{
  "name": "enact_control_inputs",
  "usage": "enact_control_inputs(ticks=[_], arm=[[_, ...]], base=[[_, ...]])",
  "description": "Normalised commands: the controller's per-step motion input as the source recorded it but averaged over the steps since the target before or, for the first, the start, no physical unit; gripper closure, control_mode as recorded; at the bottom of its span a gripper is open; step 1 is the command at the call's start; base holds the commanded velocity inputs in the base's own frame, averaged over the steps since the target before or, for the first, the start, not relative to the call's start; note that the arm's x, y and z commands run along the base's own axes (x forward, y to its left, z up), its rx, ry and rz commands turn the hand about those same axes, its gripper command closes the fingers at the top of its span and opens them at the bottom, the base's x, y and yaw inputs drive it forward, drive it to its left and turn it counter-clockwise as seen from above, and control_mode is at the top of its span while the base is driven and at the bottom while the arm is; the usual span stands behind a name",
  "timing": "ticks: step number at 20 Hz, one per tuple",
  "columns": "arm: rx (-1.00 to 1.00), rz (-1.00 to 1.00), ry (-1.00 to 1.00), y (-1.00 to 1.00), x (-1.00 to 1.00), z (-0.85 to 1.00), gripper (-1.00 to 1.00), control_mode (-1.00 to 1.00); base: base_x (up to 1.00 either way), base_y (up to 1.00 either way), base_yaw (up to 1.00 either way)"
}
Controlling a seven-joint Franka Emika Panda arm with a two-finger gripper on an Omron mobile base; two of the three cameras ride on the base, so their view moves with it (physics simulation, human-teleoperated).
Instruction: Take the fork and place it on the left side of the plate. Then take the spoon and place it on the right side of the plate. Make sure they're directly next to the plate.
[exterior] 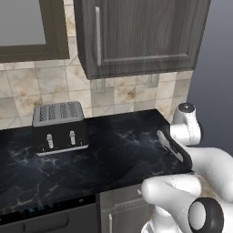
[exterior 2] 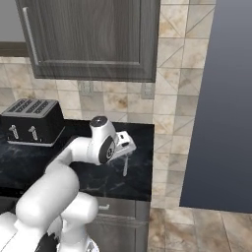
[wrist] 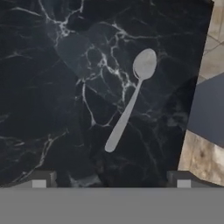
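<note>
Spoon (wrist: 130,98) lies untouched on the black tabletop (wrist: 43,109) beneath the gripper (wrist: 111,183), jaws spread wide, empty; spoon placement remains.

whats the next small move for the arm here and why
Probably lower the gripper straight down toward the spoon and centre on its thin handle. The jaws stand open and hold nothing, and the spoon lies flat on the dark marble counter just ahead of the fingertips, near the counter's edge.
</note>
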Motion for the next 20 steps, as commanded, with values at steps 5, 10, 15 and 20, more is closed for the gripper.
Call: enact_control_inputs(ticks=[5,10,15,20], arm=[[0.0,-0.13,0.11,0.0,0.6,-0.14,-1.0,-1.0],[0.0,-0.11,0.09,0.0,0.6,-0.08,-1.0,-1.0],[0.0,-0.09,0.07,-0.01,0.46,-0.13,-1.0,-1.0],[0.0,-0.1,0.05,-0.03,0.26,-0.22,-1.0,-1.0]], base=[[0.0,0.0,0.0],[0.0,0.0,0.0],[0.0,0.0,0.0],[0.0,0.0,0.0]])
